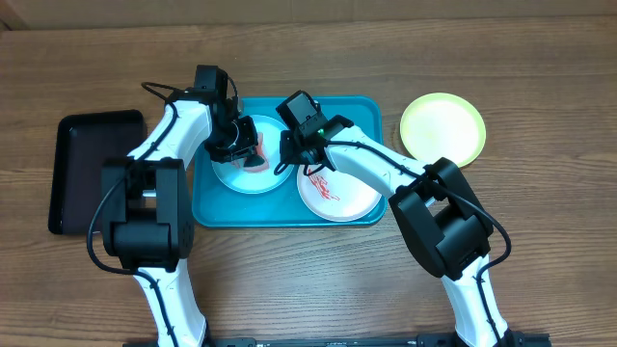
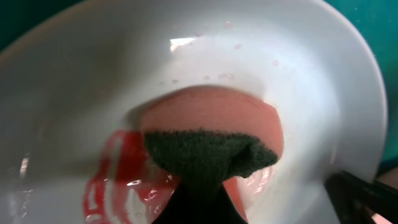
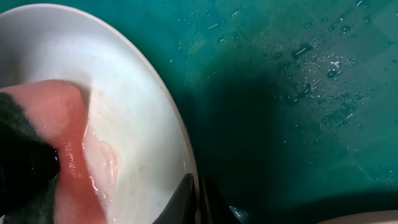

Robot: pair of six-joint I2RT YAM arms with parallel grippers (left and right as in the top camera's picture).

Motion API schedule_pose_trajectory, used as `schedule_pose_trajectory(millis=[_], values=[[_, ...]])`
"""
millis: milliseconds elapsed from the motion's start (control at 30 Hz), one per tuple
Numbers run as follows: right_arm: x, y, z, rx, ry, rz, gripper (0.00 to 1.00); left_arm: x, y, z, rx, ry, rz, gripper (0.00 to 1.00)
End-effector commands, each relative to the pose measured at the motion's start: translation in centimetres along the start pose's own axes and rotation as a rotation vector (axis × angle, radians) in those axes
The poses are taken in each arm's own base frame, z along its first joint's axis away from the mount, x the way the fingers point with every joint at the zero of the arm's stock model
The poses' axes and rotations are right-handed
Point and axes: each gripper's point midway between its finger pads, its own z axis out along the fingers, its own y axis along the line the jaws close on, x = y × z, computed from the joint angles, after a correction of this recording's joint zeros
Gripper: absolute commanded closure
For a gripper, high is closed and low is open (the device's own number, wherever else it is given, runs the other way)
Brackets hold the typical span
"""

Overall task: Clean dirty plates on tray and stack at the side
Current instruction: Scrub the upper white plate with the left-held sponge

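The turquoise tray (image 1: 366,108) holds the light blue plate (image 1: 231,179) on its left and the white plate (image 1: 343,200), with red smears, on its right. The yellow-green plate (image 1: 442,126) lies on the table to the right of the tray. My left gripper (image 1: 243,145) is shut on a pink sponge with a dark green scouring side (image 2: 211,121) and presses it on the light blue plate (image 2: 249,50), beside a red smear (image 2: 118,177). My right gripper (image 3: 198,200) is shut on that plate's right rim (image 3: 140,124), over the wet tray (image 3: 298,93).
A narrow black tray (image 1: 87,166) lies on the table left of the turquoise tray. Both arms cross over the turquoise tray's upper half. Bare wooden table (image 1: 540,241) lies to the right and in front.
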Motion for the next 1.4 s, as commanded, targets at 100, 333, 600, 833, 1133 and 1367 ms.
schedule_pose_trajectory(millis=[100, 333, 600, 833, 1133, 1367], values=[[-0.3, 0.1, -0.6, 0.010, -0.015, -0.062, 0.96, -0.8, 8.5, -1.6, -0.480, -0.071, -0.009, 0.96], [-0.4, 0.1, -0.6, 0.007, -0.019, -0.062, 0.96, -1.7, 9.0, -4.3, -0.570, -0.083, -0.006, 0.96], [-0.6, 0.3, -0.6, 0.001, -0.028, -0.063, 0.96, -1.2, 1.8, -1.9, -0.154, -0.009, -0.032, 0.96], [-0.6, 0.4, -0.6, -0.003, -0.027, -0.066, 0.96, 0.1, -2.0, 1.5, 0.031, 0.044, 0.007, 0.96], [-0.6, 0.4, -0.6, -0.003, -0.026, -0.067, 0.96, 1.2, -0.8, 2.3, -0.003, 0.099, 0.045, 0.96], [-0.4, 0.2, -0.6, 0.004, -0.018, -0.067, 0.96, -0.3, 6.7, -1.5, -0.328, 0.075, -0.062, 0.96]])
